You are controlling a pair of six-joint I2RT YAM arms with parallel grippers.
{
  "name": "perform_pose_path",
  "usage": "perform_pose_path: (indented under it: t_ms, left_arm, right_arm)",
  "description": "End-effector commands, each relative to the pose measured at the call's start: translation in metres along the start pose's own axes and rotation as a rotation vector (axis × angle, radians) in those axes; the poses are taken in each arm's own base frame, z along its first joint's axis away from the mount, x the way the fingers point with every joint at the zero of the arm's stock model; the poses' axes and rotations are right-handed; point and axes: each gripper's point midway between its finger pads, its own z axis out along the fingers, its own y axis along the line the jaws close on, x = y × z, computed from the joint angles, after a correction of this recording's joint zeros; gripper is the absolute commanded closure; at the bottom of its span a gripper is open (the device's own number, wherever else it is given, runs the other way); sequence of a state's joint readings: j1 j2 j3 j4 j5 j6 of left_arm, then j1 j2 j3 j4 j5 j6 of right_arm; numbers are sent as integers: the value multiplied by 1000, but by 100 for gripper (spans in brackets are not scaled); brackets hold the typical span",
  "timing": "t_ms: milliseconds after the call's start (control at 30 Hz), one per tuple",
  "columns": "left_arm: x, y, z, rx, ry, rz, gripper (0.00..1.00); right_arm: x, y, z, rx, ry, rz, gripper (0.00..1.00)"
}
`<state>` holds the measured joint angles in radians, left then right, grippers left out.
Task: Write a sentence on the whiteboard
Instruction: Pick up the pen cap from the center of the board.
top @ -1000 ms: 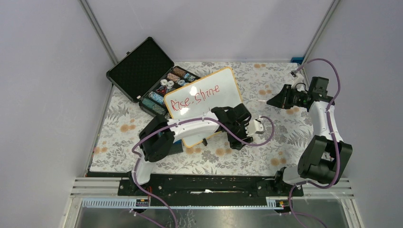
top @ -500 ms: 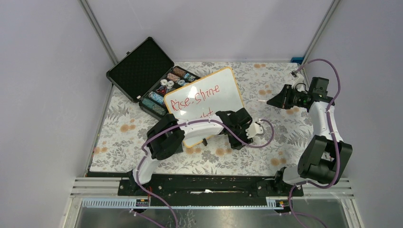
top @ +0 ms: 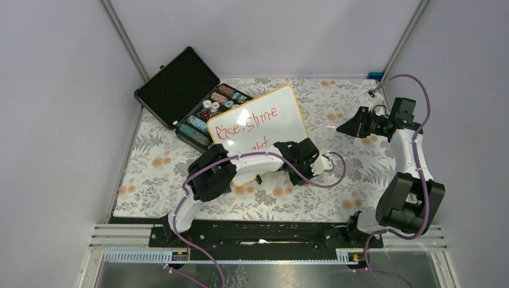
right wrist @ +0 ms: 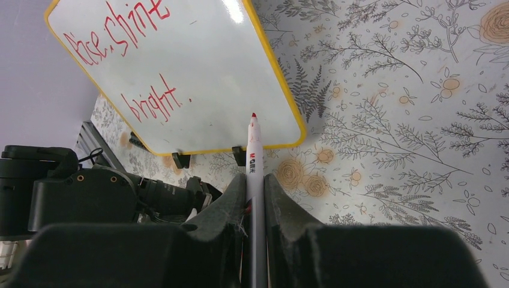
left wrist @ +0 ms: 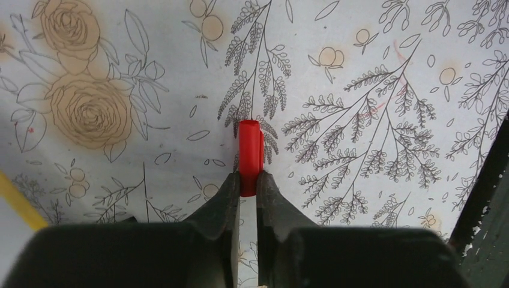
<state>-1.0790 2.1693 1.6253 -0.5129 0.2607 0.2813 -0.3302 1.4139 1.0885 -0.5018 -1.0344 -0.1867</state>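
The whiteboard (top: 282,114) with a yellow-tan frame lies tilted at the table's middle. The sentence (top: 246,123) is in red, "rise shine" over "bright" (right wrist: 150,99). In the left wrist view my left gripper (left wrist: 247,180) is shut on a red marker cap (left wrist: 249,150), just over the floral cloth. From above, that gripper (top: 300,174) sits at the board's near right corner. My right gripper (right wrist: 255,183) is shut on a white marker (right wrist: 254,150), whose red tip points toward the board from the right, apart from it.
An open black case (top: 180,84) with rows of poker chips (top: 201,123) lies behind the board at the left. The left arm (top: 240,161) crosses the board's near edge. Metal posts (top: 126,39) stand at the back corners.
My left gripper has closed onto the red cap, and the left arm has shifted slightly. The right arm and its marker have not moved.
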Motion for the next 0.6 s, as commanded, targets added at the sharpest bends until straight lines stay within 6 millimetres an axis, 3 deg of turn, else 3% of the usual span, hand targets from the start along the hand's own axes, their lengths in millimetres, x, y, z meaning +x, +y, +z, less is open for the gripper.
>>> perform_pose_path:
  t_ms: [0,167,233,400,567]
  left_arm:
    - [0,-2,-20,-20,-2,-4,97]
    - [-17,-13,-67,58,-61,-31,100]
    - [-23,-11,-95,50,-99,-17,100]
    - [-14,16,-149,-29,-164,-20,100]
    - [-5,40,-193,-163,-229,11,100]
  right_arm:
    - [-8,13,-6,-31,-37,-55,100]
    - [-9,27,-9,-84,-49,-68,100]
    - [-9,33,-10,-107,-49,-67,100]
    - [-3,48,-10,-187,-34,-54,100]
    - [15,75,-1,-296,24,-41,100]
